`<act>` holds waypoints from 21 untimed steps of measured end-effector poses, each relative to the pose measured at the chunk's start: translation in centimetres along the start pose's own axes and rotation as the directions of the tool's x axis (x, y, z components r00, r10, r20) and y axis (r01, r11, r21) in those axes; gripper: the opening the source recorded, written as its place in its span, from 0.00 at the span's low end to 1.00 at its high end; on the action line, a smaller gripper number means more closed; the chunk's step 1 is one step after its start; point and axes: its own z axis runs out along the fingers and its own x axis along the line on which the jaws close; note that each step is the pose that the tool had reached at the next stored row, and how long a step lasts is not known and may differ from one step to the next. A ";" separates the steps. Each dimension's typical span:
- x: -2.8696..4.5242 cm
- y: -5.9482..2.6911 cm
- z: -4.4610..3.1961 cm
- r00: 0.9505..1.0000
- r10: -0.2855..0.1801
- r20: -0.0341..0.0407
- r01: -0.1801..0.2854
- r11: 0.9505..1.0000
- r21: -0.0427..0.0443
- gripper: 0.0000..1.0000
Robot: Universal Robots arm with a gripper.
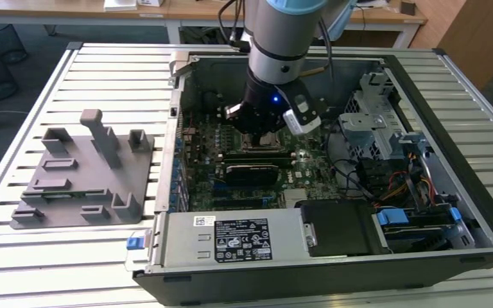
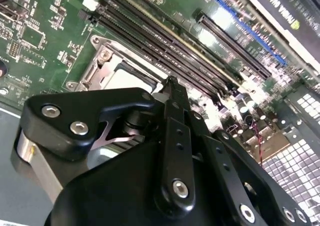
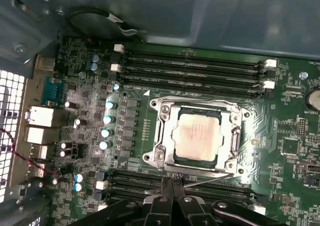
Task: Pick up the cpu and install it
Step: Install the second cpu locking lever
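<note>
The cpu, a flat silver-grey square, lies seated inside the metal socket frame on the green motherboard. In the second wrist view part of the cpu shows past the black finger links. My gripper is shut with nothing between its fingers, its tips just beside the socket's edge, over the memory slots. In the exterior view the gripper hangs low inside the open computer case, right above the socket.
A grey plastic fixture block with posts stands on the slatted table at the exterior view's left. Inside the case are a power supply, a drive cage and loose cables. Memory slots flank the socket.
</note>
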 end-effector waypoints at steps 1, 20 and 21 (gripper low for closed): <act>0.04 -0.16 0.00 1.000 0.000 0.000 0.000 1.000 -0.001 0.11; 0.80 -0.46 1.82 1.000 -0.002 0.002 0.002 1.000 -0.020 0.11; 0.89 -0.47 1.87 1.000 -0.002 0.002 0.002 1.000 -0.024 0.11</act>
